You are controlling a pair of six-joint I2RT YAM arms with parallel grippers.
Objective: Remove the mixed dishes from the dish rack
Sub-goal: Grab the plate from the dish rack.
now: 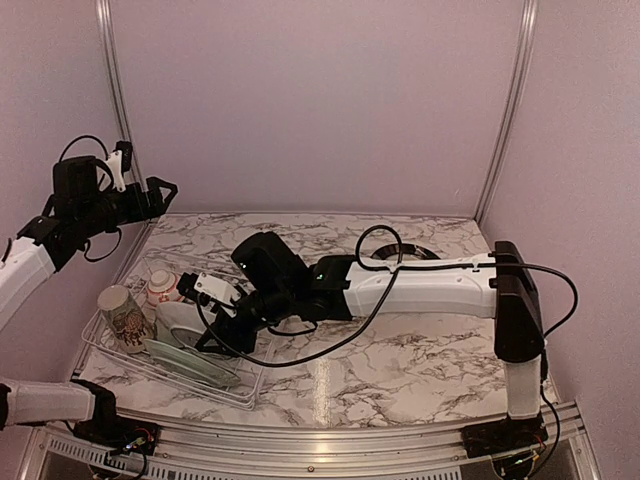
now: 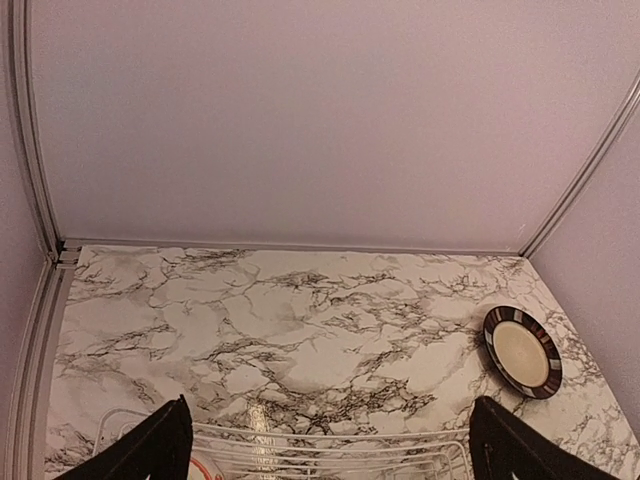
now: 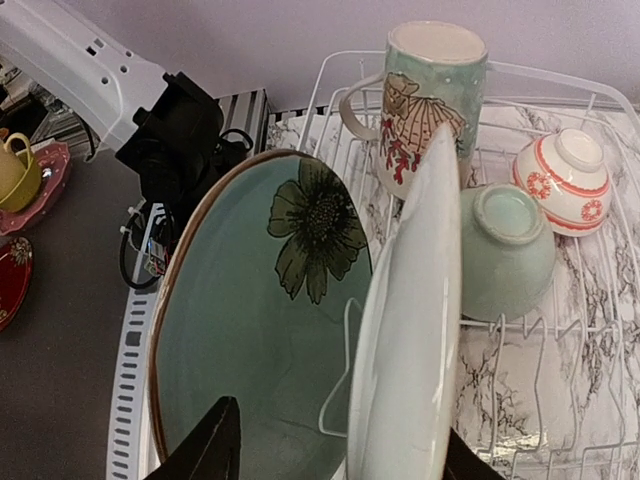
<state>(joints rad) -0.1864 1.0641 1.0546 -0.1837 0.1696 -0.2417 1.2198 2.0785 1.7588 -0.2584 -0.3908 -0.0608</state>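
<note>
From above, the low rectangular white wire rack (image 1: 250,388) sits on the near-left part of the grey-veined marble table (image 1: 400,360). Its long axis runs from far left to near right. A tall cream mug (image 1: 125,316) with a brown and red print stands at its left end, with a small red-and-white patterned bowl (image 1: 162,287) behind it. A pale green flower plate (image 1: 190,362) leans low along the near side. The right gripper (image 1: 215,322) reaches into the rack at a whitish plate (image 1: 180,318). The left gripper (image 1: 160,193) hangs high at the far left, well apart from the dishes.

The left wrist camera shows its black fingers (image 2: 150,450) spread wide with nothing between them, above the rack's far edge. A round striped-rim plate (image 2: 522,352) with a cream centre lies flat on the table, far right.

In the right wrist camera the flower plate stands on edge, its hollow face turned toward the camera. The whitish plate stands just beside it, seen edge-on, its long line running up toward the mug. The right jaws are apart, one on each side of its rim; the left finger (image 3: 215,445) is clear of it and the other is mostly hidden. A pale green bowl (image 3: 505,250) lies foot toward the camera between the whitish plate and the patterned bowl.
</note>
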